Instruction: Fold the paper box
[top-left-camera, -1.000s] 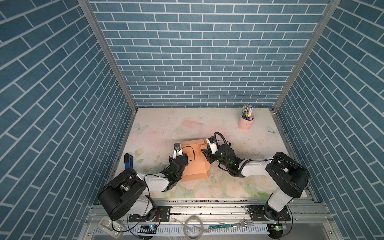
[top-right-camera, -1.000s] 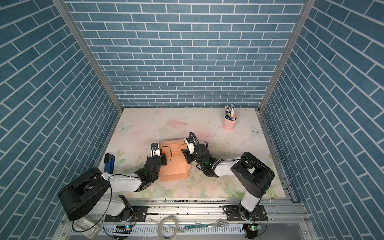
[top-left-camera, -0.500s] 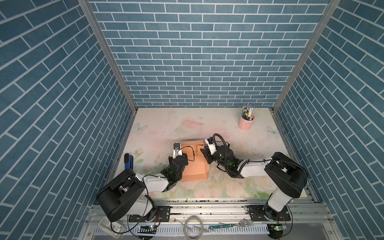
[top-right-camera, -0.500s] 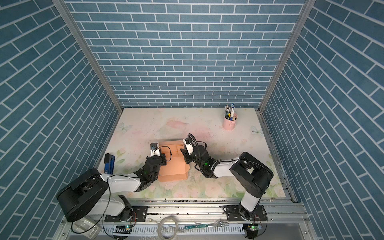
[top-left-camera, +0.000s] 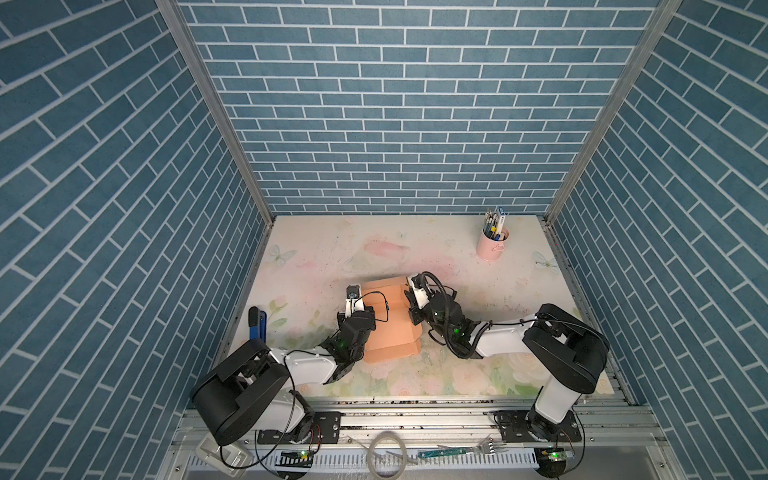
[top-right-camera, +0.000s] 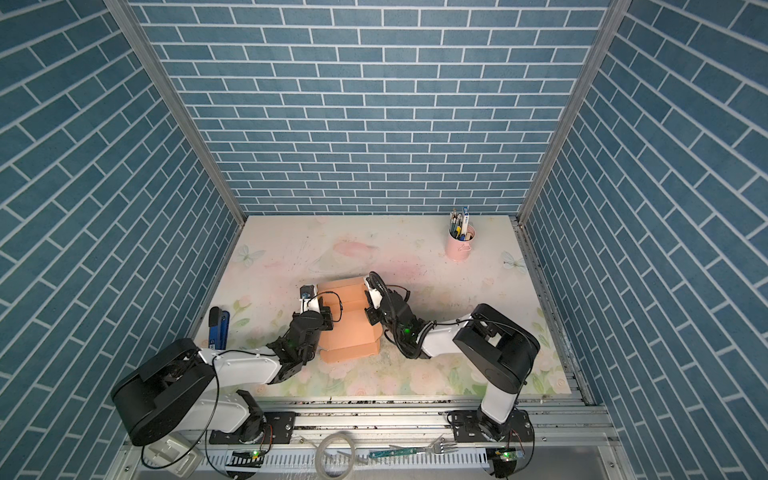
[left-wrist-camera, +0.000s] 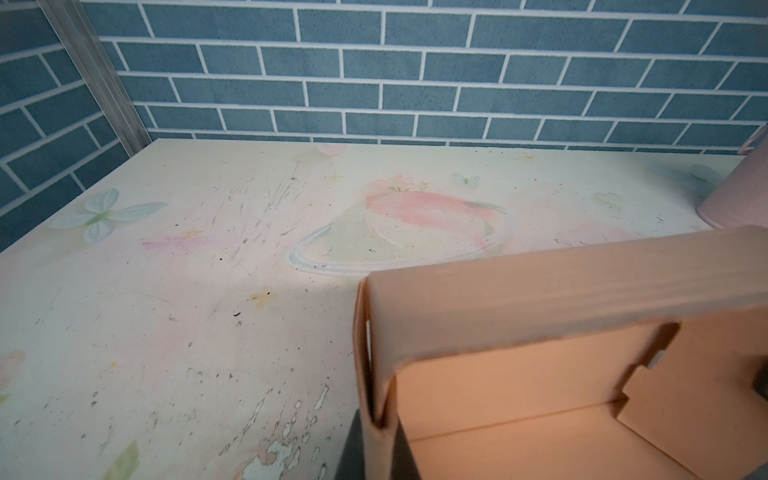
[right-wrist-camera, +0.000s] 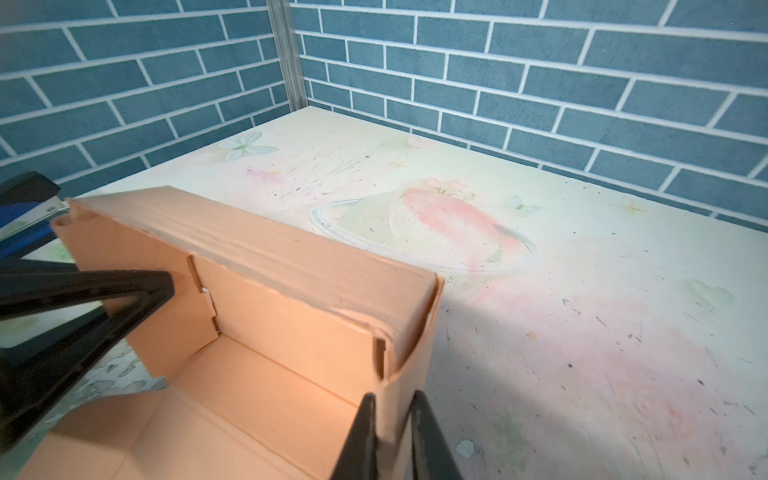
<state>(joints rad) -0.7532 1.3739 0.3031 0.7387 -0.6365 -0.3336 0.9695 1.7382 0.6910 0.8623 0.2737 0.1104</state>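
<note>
The peach-orange paper box (top-left-camera: 390, 332) (top-right-camera: 349, 332) sits near the table's front middle, partly formed, with its side walls and far wall standing. My left gripper (top-left-camera: 371, 311) (left-wrist-camera: 376, 432) is shut on the box's left wall, one dark finger on each side of the doubled cardboard (left-wrist-camera: 540, 374). My right gripper (top-left-camera: 411, 309) (right-wrist-camera: 392, 419) is closing on the right wall near the far corner, its black fingers (right-wrist-camera: 359, 432) flanking the cardboard (right-wrist-camera: 270, 332). The right wrist view also shows a finger of the left gripper (right-wrist-camera: 104, 291) against the inside of the opposite wall.
A pink cup of pens (top-left-camera: 492, 247) (top-right-camera: 459, 247) stands at the back right; its side shows in the left wrist view (left-wrist-camera: 739, 195). A blue stapler (top-left-camera: 257, 328) (right-wrist-camera: 25, 216) lies by the left wall. Brick walls enclose three sides.
My right gripper's fingers are closing onto the box's right wall. The left gripper keeps its hold and has not moved.
</note>
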